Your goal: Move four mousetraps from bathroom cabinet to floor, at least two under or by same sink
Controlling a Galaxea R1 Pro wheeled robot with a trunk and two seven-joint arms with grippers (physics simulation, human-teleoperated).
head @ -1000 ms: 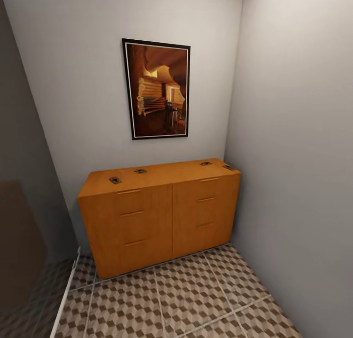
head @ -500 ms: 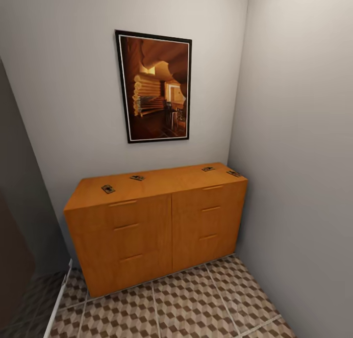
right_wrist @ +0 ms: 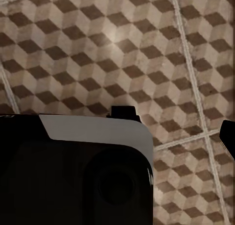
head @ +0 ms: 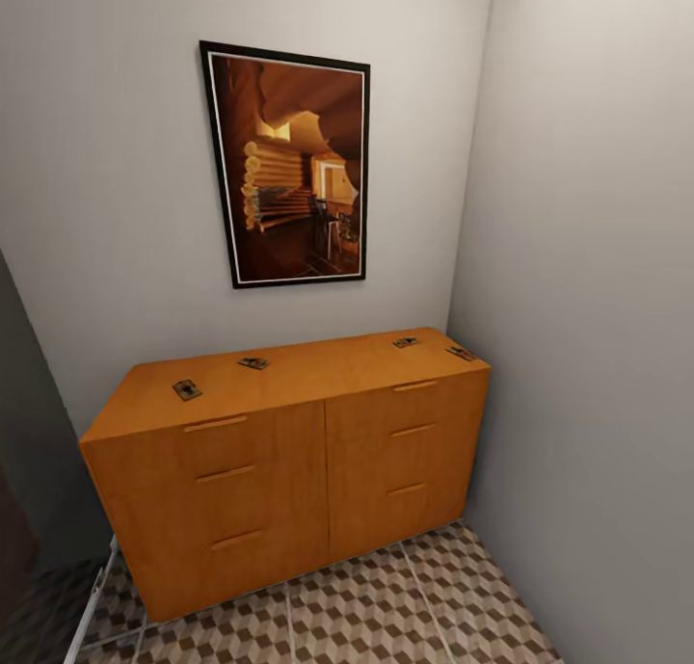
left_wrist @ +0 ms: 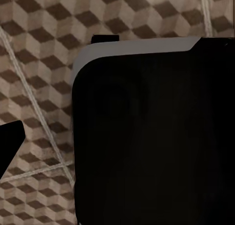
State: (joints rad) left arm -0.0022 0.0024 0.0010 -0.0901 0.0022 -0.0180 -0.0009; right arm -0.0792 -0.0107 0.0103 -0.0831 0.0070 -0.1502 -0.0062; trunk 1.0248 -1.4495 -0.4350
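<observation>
The orange-brown cabinet (head: 289,462) stands against the back wall in the right corner, drawers shut. Four mousetraps lie on its flat top: one at the left front (head: 186,389), one left of the middle (head: 253,362), one at the right rear (head: 406,341) and one by the right edge (head: 460,353). The cube-patterned bathroom floor (head: 386,606) runs in front of it. In each wrist view one dark fingertip (left_wrist: 10,146) (right_wrist: 229,137) sits at the picture's edge above the floor tiles, holding nothing. The sink is out of view.
A framed brown picture (head: 287,168) hangs above the cabinet. A grey wall (head: 588,356) closes the right side. My dark, grey-edged base (left_wrist: 152,137) (right_wrist: 73,171) shows over the tiles. A dark opening (head: 19,510) with a white threshold strip lies at the left.
The whole head view has shifted: the cabinet now looks larger and nearer and sits lower left, so the camera has moved closer. The mousetraps stay where they were on the cabinet top.
</observation>
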